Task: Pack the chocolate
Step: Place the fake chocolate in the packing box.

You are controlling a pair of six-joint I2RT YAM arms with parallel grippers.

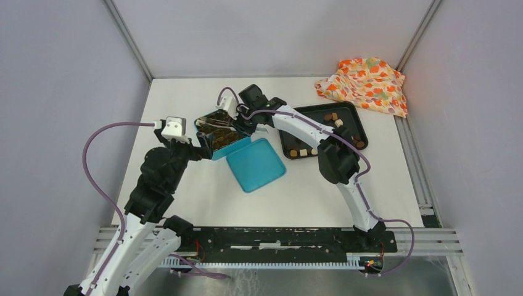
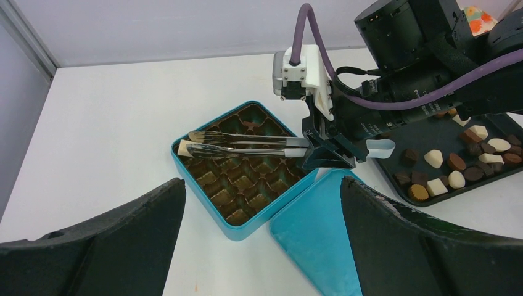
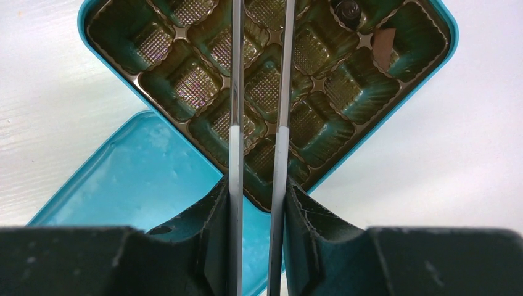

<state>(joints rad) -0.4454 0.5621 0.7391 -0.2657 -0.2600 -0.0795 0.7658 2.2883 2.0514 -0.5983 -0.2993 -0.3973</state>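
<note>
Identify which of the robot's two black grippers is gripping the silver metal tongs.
The right gripper, shut on the tongs over the turquoise chocolate tin; the left gripper stands wide open and empty.

Your left arm (image 1: 148,191) rises from the lower left of the top view, folded at the elbow, with the wrist angled toward centre frame. The left gripper (image 2: 262,184) stands wide apart and holds nothing; its fingers (image 2: 111,240) fill the bottom corners of the left wrist view. Your right arm (image 1: 336,161) climbs from the lower right, bends at the elbow and reaches up-left to centre frame. The right gripper (image 3: 258,188) points down, its jaws clamped on the metal tongs (image 3: 236,92).
</note>
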